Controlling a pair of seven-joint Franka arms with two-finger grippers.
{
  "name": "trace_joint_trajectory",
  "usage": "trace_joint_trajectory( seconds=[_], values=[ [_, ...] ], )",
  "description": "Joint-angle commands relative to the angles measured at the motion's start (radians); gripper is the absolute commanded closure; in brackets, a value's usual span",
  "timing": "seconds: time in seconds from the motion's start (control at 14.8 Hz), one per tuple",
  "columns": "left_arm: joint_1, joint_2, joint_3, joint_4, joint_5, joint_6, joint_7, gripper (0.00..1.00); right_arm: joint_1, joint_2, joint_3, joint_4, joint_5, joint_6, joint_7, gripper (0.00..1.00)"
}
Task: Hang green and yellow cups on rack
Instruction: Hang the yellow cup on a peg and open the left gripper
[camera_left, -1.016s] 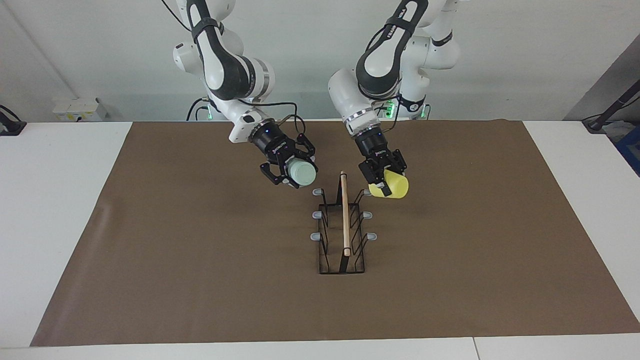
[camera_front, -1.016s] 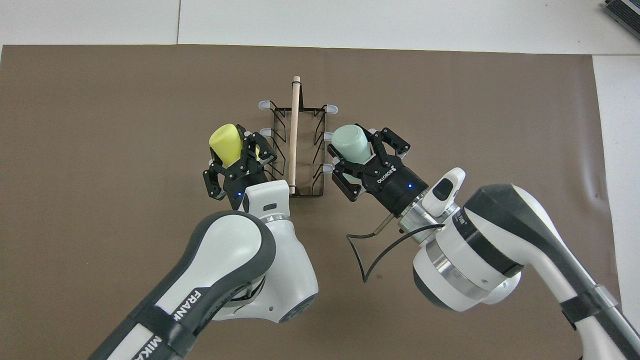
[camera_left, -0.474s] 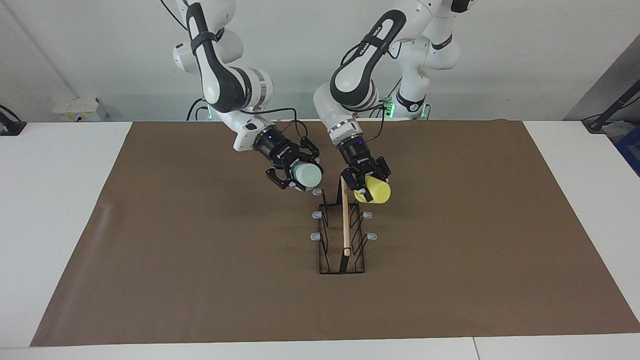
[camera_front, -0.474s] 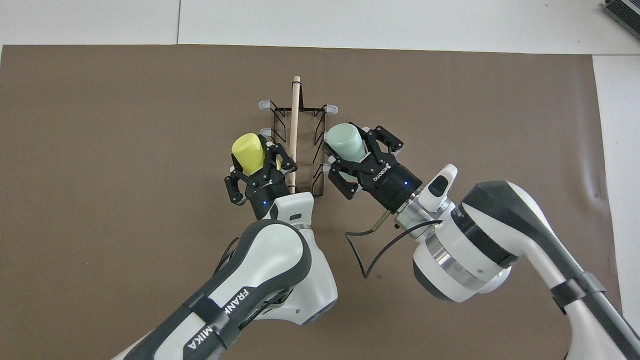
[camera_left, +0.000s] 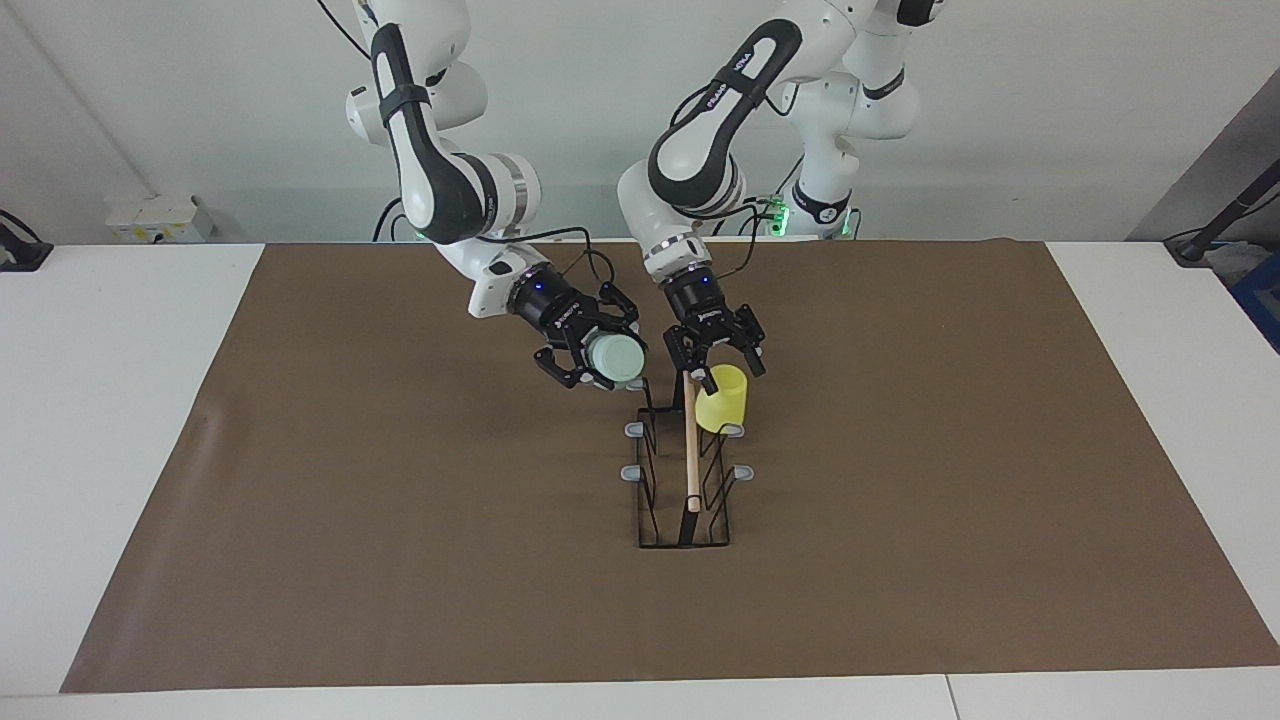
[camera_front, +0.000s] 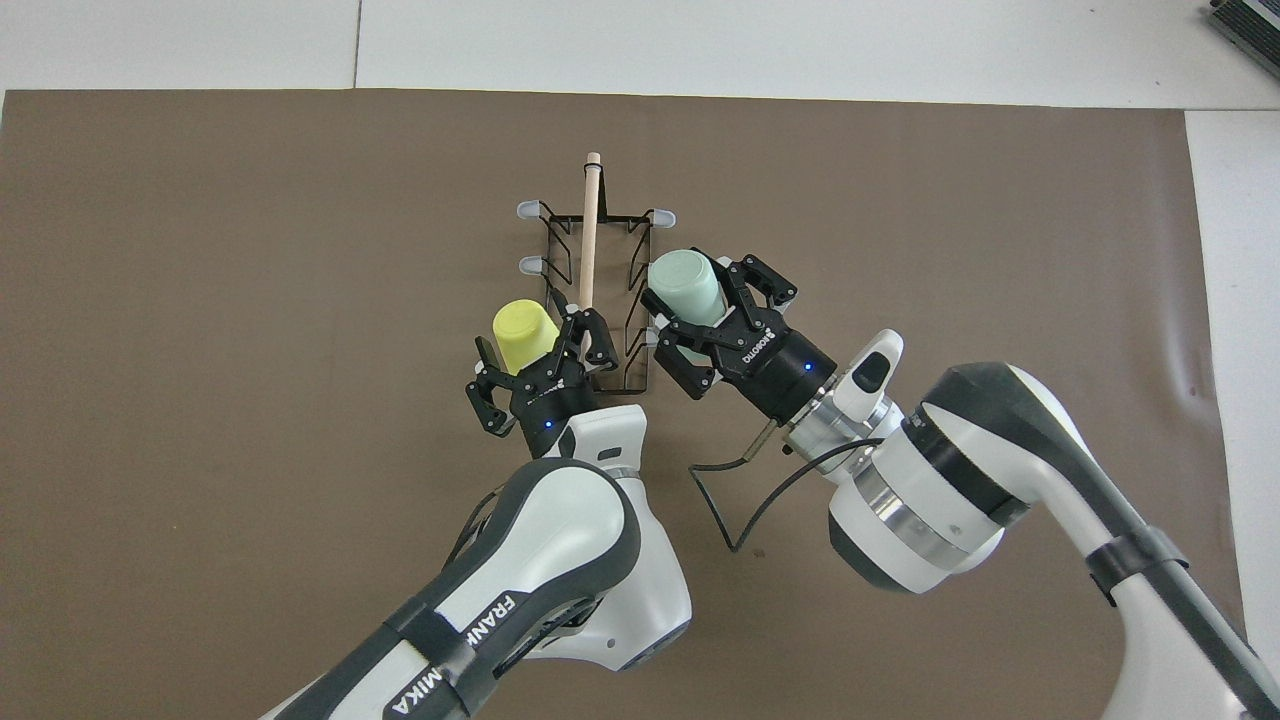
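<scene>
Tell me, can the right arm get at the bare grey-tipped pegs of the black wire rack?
Probably yes: the right claw, gripping the pale green plastic cup, hangs by those pegs with nothing between; the left claw and yellow plastic cup are at the rack's other row.

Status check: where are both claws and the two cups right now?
Left claw open, just above yellow cup sitting on a rack peg. Right claw shut on green cup, beside rack. Nothing in the way.

Brown mat (camera_left: 400, 560) over white table (camera_left: 110, 420); wall socket box (camera_left: 158, 218).
</scene>
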Motion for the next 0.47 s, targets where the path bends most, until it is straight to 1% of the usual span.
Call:
trace_joint_trajectory(
  seconds=[0.0, 0.14, 0.2, 0.34, 0.41],
  values=[
    [0.024, -0.062, 0.002, -0.004, -0.069, 0.02, 0.061, 0.0, -0.002, -0.007, 0.007, -0.028, 0.126, -0.049, -0.041, 1.0],
    [0.063, -0.094, 0.013, 0.005, -0.144, 0.112, 0.216, 0.0, 0.006, -0.012, 0.007, -0.043, 0.131, -0.052, -0.041, 1.0],
    [0.066, -0.099, 0.031, 0.019, -0.189, 0.159, 0.296, 0.0, 0.009, -0.006, 0.007, -0.046, 0.131, -0.054, -0.041, 1.0],
    [0.048, -0.1, 0.123, 0.062, -0.281, 0.226, 0.466, 0.0, 0.012, 0.005, 0.007, -0.043, 0.131, -0.054, -0.042, 1.0],
    [0.049, -0.1, 0.144, 0.071, -0.317, 0.258, 0.556, 0.0, 0.018, 0.008, 0.007, -0.043, 0.131, -0.052, -0.048, 1.0]
  ],
)
